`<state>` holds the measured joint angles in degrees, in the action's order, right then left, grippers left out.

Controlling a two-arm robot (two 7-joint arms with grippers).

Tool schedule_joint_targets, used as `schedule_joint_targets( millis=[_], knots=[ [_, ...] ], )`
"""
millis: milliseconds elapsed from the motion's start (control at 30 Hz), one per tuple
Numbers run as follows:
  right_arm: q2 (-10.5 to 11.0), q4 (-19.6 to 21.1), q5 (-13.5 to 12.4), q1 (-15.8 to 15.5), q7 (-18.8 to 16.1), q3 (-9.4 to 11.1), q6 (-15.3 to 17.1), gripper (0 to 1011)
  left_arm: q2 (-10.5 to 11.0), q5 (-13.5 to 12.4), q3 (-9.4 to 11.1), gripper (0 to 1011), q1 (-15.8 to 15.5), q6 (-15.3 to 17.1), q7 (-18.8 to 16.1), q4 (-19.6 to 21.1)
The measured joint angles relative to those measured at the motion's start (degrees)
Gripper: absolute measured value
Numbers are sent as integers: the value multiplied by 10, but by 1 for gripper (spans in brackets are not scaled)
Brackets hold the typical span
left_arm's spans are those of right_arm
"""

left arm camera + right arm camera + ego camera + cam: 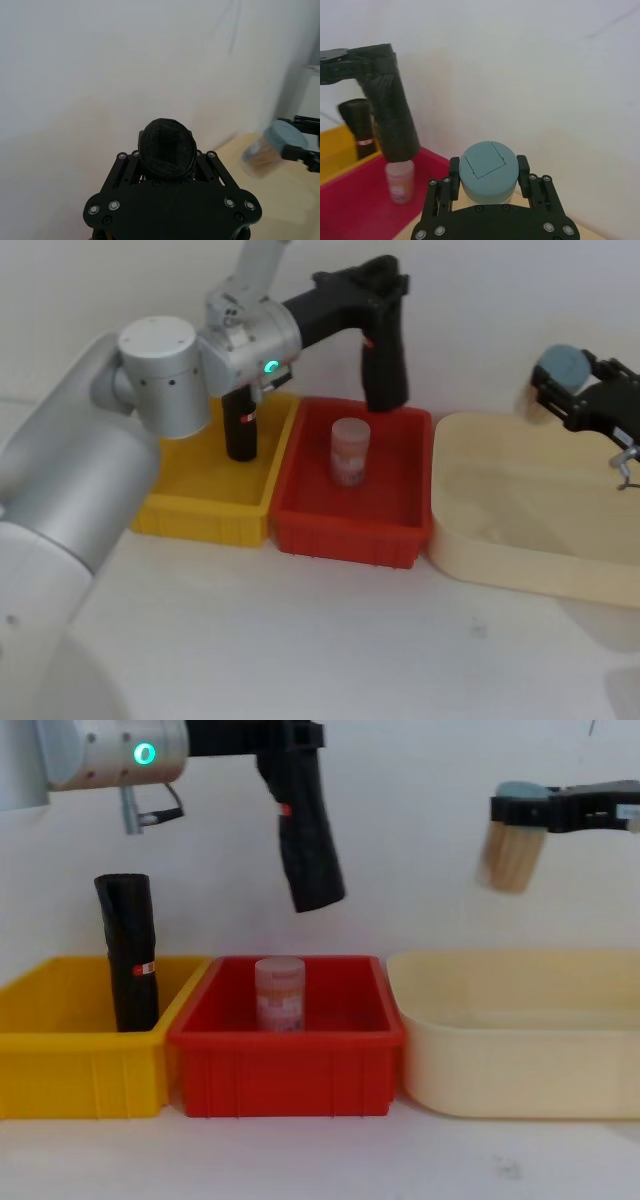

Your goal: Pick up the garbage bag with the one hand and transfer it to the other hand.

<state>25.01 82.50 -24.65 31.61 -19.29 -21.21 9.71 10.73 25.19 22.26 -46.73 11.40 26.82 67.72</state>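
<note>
Chest view shows the left gripper [288, 748], on the arm with the green ring, clamped on the upper end of the garbage bag roll [308, 845] and holding it high in the air above the red bin [290, 1070], clear of everything below. By that, the pick-up looks done and the transfer is what remains. The right gripper [522, 810] hangs well apart from it, over the beige tub [520, 1060], and its fingers are closed around a lidded jar [506, 860] with a blue-grey cap. I judge that hand is not free to take the roll until the jar is put down, and the two grippers have yet to come together. The roll's long axis runs close to vertical. Its top is in the left gripper and its free lower end points down toward the red bin, leaning somewhat to the robot's right. The left wrist view looks onto one round end of it between the fingers, which fits a roll hanging away from the gripper rather than lying across it. A second black roll [130, 955] stands upright in the yellow bin [80, 1070], untouched, and a small pale cup [280, 995] stands in the red bin beneath the raised roll.
</note>
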Motion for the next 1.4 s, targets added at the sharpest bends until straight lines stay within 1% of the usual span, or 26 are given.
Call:
schedule_joint_targets(
  millis=[33,133,333,367,500,567,667,700,800,833,1067,1400],
  knots=[
    [2,5,2,-6,10,5,4,658,-6,3,6,363,-8,-1,9,-13],
    [6,15,5,-17,27,14,10,658,-17,7,14,363,-21,-3,23,-32],
    [12,26,8,-31,43,26,15,659,-30,15,24,363,-36,-5,43,-54],
    [14,28,9,-34,47,28,16,675,-32,17,27,363,-40,-5,46,-59],
    [17,33,11,-40,53,33,19,800,-39,21,33,363,-48,-6,56,-70],
    [17,35,11,-42,55,35,19,840,-41,22,34,363,-50,-6,59,-73],
    [19,38,12,-46,59,38,21,940,-44,23,36,363,-53,-6,63,-78],
    [19,38,12,-47,60,38,21,940,-44,24,37,363,-54,-7,64,-79],
    [20,40,13,-49,61,40,21,1001,-46,25,38,363,-57,-7,67,-83],
    [20,40,13,-49,61,40,21,1000,-47,25,39,363,-57,-7,67,-84],
    [22,40,12,-47,44,40,19,1000,-50,27,41,363,-61,-7,72,-89],
    [25,31,1,-32,-11,30,6,1000,-52,28,43,363,-64,-8,75,-93]
  ],
)
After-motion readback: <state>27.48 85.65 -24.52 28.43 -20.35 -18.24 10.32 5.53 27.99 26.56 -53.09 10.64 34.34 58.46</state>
